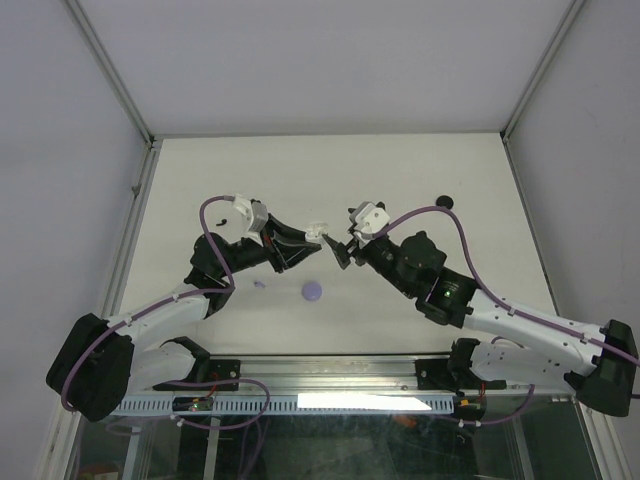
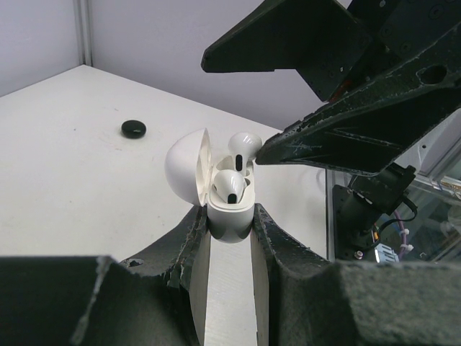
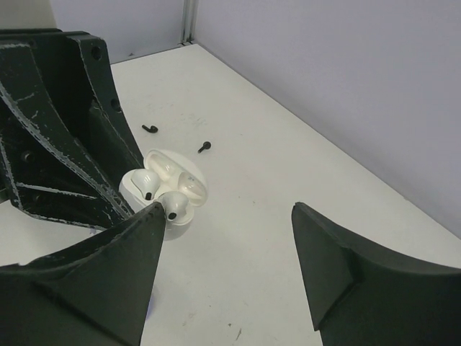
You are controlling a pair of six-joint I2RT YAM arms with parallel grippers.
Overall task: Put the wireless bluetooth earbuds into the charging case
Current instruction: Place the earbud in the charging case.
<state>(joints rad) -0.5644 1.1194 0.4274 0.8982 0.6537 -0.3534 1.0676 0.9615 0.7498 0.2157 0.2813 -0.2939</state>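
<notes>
- The left fingers pinch the base of the white charging case from both sides and hold it above the desk, near the middle.
- The case's lid stands hinged open, away from the right arm.
- Two white earbuds sit in the open case. The nearer one lies low in its well, and the farther one stands higher above the rim.
- The right fingers are spread wide and hold nothing. One tip is just beside the higher earbud, and I cannot tell whether it touches.
- Two black earbuds lie loose on the desk beyond the held case, apart from each other.
- A round black case rests on the desk farther back, well apart from the grip.
- A lavender case lies on the desk below the two arms' tips, with a small lavender earbud to its left.
</notes>
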